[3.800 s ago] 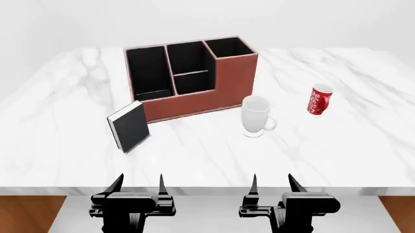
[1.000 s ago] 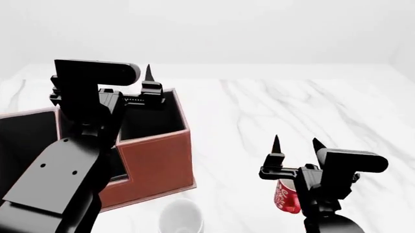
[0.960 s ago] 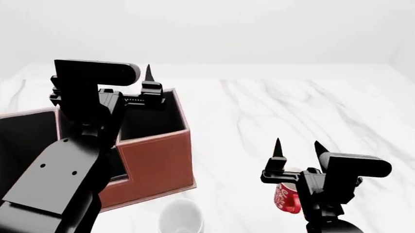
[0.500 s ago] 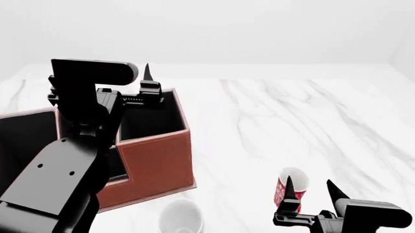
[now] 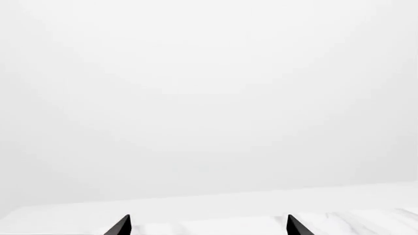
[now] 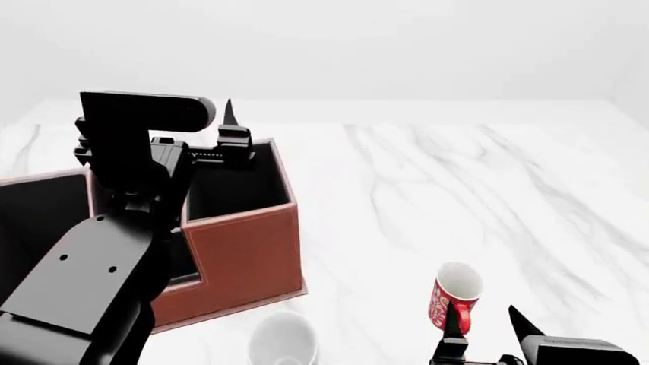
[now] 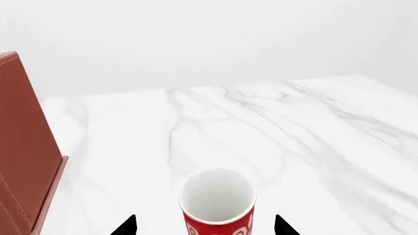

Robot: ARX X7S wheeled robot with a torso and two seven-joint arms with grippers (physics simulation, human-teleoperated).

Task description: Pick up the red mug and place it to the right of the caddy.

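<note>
The red mug stands upright on the white marble table, mouth up, well to the right of the caddy and apart from it. My right gripper sits just on the near side of it, low at the edge of the head view, fingers spread wide and empty; in the right wrist view the mug lies dead ahead, centred between the two fingertips, so a straight push forward should bring the fingers to either side of its body. Its long axis is vertical, and the handle looks to face toward me. The mug reads as glazed ceramic, red with white ornament, white inside, a plain cylinder. The caddy is leather-like, reddish-brown, black-lined, square-cornered. A white footed mug stands near the caddy's front corner. My left gripper hangs high above the caddy, wide and empty, much farther from the mug.
</note>
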